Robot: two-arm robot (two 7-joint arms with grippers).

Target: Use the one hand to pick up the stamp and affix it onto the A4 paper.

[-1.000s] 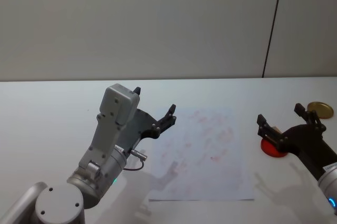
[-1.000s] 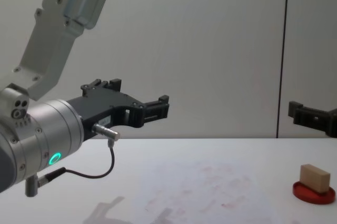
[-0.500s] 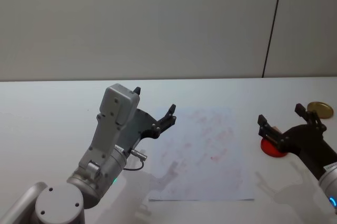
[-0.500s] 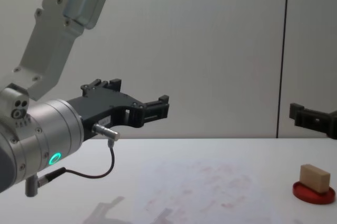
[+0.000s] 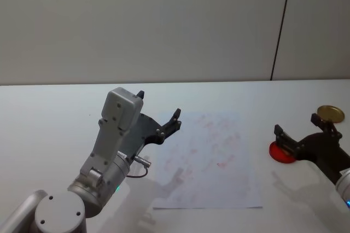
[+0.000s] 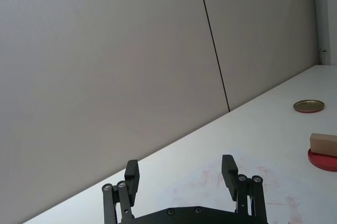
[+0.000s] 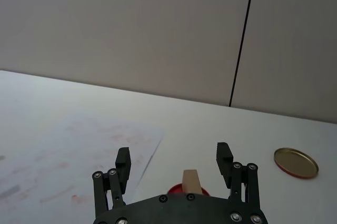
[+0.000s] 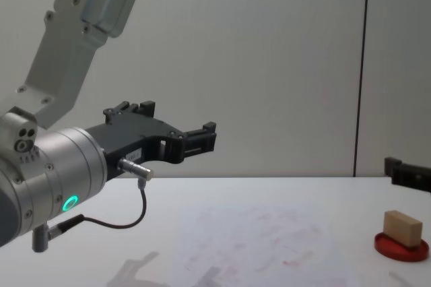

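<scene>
Right gripper (image 5: 297,125), black two-finger, hangs over the table's right side, above the flat round red ink pad (image 8: 402,248). Jaws spread wide, nothing between them

Small light tan wooden stamp block (image 8: 403,227) stands upright on that pad. In the right wrist view it sits low between the two fingers. In the chest view a finger is above it, not touching

White A4 paper with faint red stamp marks (image 5: 210,162) lies flat mid-table, to the left of the pad and apart from it

Round gold lid (image 5: 330,114) lies on the white tabletop (image 5: 49,112), beyond the right gripper

Left gripper (image 6: 179,165) is held up off the table over the paper's left edge, jaws also spread, empty
</scene>
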